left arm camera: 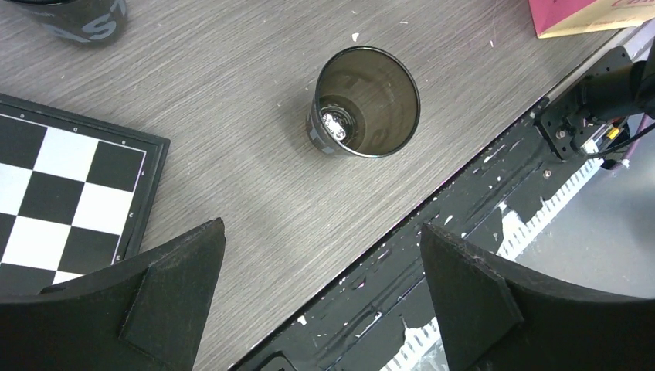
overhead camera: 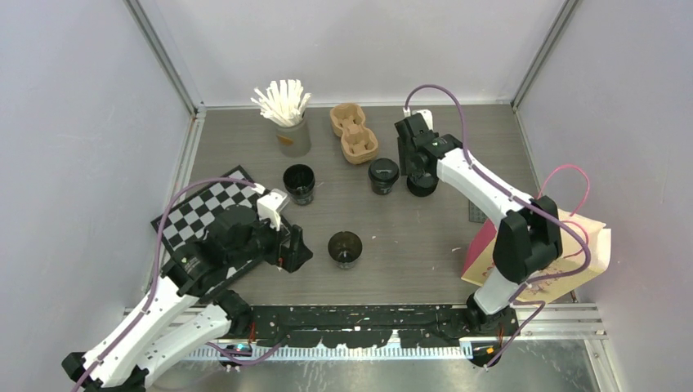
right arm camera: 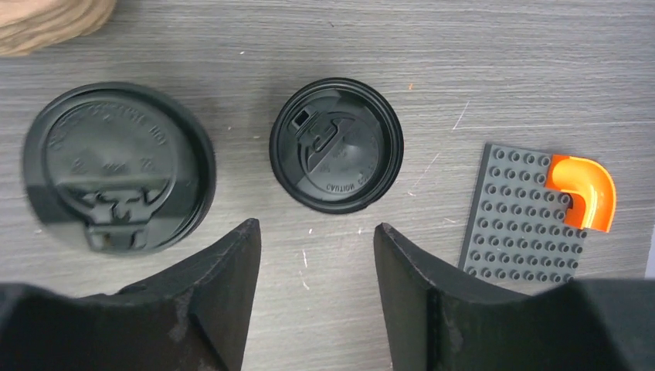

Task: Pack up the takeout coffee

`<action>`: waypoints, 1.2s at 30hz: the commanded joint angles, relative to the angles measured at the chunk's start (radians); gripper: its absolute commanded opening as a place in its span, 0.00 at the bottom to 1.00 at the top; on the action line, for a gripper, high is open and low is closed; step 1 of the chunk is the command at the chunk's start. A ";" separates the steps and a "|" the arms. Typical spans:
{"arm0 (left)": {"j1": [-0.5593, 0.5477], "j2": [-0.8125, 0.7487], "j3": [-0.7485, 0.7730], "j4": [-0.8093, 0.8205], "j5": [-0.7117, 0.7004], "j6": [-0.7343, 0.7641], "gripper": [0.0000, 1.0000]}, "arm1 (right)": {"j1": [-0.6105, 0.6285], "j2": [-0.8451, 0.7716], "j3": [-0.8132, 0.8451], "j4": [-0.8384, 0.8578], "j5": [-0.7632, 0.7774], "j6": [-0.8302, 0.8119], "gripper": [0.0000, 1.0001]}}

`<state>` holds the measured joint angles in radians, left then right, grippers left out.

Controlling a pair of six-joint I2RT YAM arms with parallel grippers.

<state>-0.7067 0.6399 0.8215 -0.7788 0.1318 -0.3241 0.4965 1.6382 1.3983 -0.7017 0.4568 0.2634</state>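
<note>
1. Centrally in the overhead view, the near cup (overhead camera: 345, 249) stands upright and lidless on the worktop (overhead camera: 425, 245), with its mouth up and its long axis vertical.
2. Left tool (left arm camera: 321, 232): the jaws are spread wide with nothing between them. In its wrist view the near cup sits at upper centre, beyond the fingertips and a little right of the gap's midline. It touches neither finger.
3. Right tool (right arm camera: 315, 228): the jaws are apart and empty. The loose lid (right arm camera: 336, 144) lies flat at the centre of that frame, top side up, with its sip hole toward the upper left. It is just beyond the fingertips and slightly right of the gap's midline.
4. The lidded cup (right arm camera: 116, 166) fills the left of the right wrist frame, near the loose lid but apart from it. A second lidless cup, the far cup (overhead camera: 299, 184), stands left of centre overhead.
5. Nearness: the right tool is by far the closer to the loose lid, and the left tool is the closer to the near cup.
6. Judgement: the coming move is probably the right tool's grasp of the loose lid. It turns on the lid lying ahead of the gap, not within it. The tool must shift toward the top of its frame and descend until the fingers straddle the rim. The lidded cup beside the left finger is the likely obstacle.
7. The carrier (overhead camera: 353, 132), at upper centre overhead, holds no cup, so packing appears not yet begun.
</note>
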 commanded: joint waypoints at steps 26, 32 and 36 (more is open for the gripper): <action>-0.002 -0.158 -0.035 0.030 -0.019 0.034 1.00 | -0.109 0.344 0.201 0.070 -0.089 0.101 0.42; -0.002 -0.168 -0.035 0.029 -0.021 0.034 1.00 | -0.110 0.367 0.214 0.068 -0.091 0.102 0.40; -0.002 -0.172 -0.035 0.027 -0.025 0.036 1.00 | -0.111 0.356 0.218 0.050 -0.061 0.087 0.39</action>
<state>-0.7067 0.4774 0.7883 -0.7769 0.1127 -0.3054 0.3885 2.0117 1.5684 -0.6521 0.3622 0.3466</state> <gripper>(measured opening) 0.996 0.391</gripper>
